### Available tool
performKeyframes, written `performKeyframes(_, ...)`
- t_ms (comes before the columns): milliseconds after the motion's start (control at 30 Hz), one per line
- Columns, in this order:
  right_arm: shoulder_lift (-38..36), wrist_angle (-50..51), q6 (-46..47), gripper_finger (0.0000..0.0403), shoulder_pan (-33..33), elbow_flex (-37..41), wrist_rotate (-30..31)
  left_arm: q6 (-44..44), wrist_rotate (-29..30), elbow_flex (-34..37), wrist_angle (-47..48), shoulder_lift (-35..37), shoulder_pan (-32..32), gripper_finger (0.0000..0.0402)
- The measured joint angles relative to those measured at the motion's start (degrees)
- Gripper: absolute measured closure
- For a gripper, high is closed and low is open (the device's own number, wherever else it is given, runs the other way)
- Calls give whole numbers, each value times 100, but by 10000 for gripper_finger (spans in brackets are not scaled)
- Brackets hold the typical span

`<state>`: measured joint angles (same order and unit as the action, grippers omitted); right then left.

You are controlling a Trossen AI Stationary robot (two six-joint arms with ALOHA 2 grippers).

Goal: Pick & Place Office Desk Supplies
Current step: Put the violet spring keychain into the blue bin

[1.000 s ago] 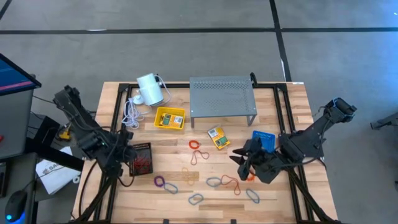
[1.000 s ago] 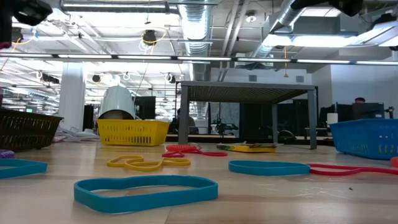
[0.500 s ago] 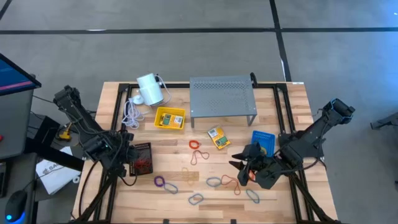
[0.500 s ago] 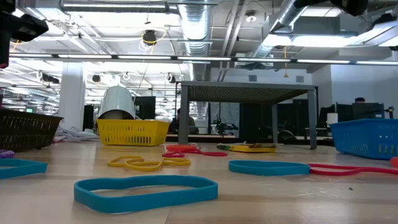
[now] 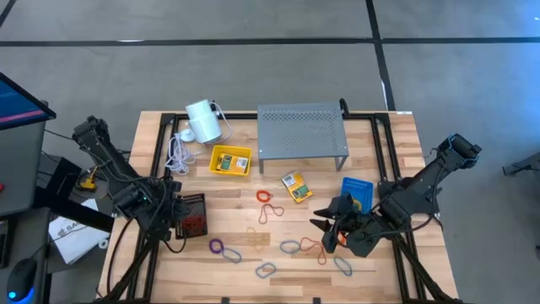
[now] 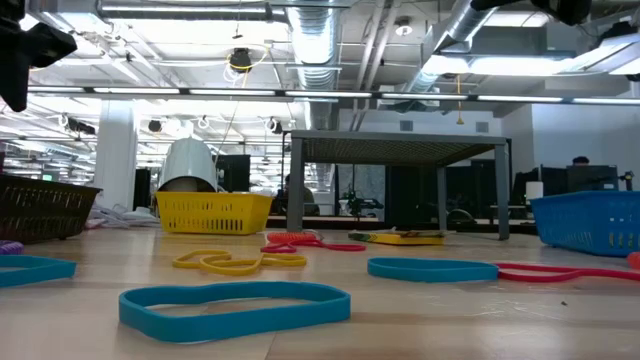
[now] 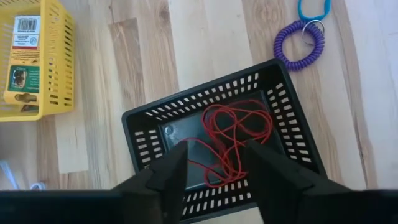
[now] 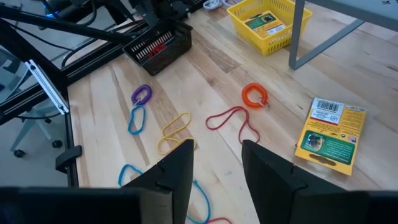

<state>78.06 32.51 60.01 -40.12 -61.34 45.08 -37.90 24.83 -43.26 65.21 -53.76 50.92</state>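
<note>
Pale wood table [image 5: 396, 152], matt, visible grain. Perforated grey metal shelf [image 5: 301, 131]. Black plastic basket [image 7: 298, 155] w/ thin red rubber bands [image 7: 233, 140]; yellow plastic basket [image 7: 53, 56]; printed card box [image 8: 329, 132], slight sheen.

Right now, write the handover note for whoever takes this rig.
Left gripper: open above the black basket, nothing held.
Right gripper: open, empty, over the loose bands.
Done: red rubber bands lie in the black basket; one crayon box sits in the yellow basket.
Left: another crayon box lies on the table beside the grey shelf; yellow, red, blue bands and purple and orange coils are scattered on the table. Blue basket contents unclear.
</note>
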Motion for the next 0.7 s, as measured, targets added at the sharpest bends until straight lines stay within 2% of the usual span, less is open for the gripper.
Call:
performKeyframes(267,0,4,-2,269,0,0,-1,13,41,0,-242,0,0,184)
performKeyframes(367,0,4,0,269,0,0,0,430,63,0,-1333,-12,0,179)
performKeyframes(533,0,4,0,269,14,0,0,2087,-115,-7,-3715,-441,-25,186)
performKeyframes(600,0,-2,0,269,15,0,10,2474,-355,-34,-4028,-735,-139,190)
performKeyframes(700,0,-26,0,269,17,0,33,2598,-759,-76,-3860,-1210,-401,193)
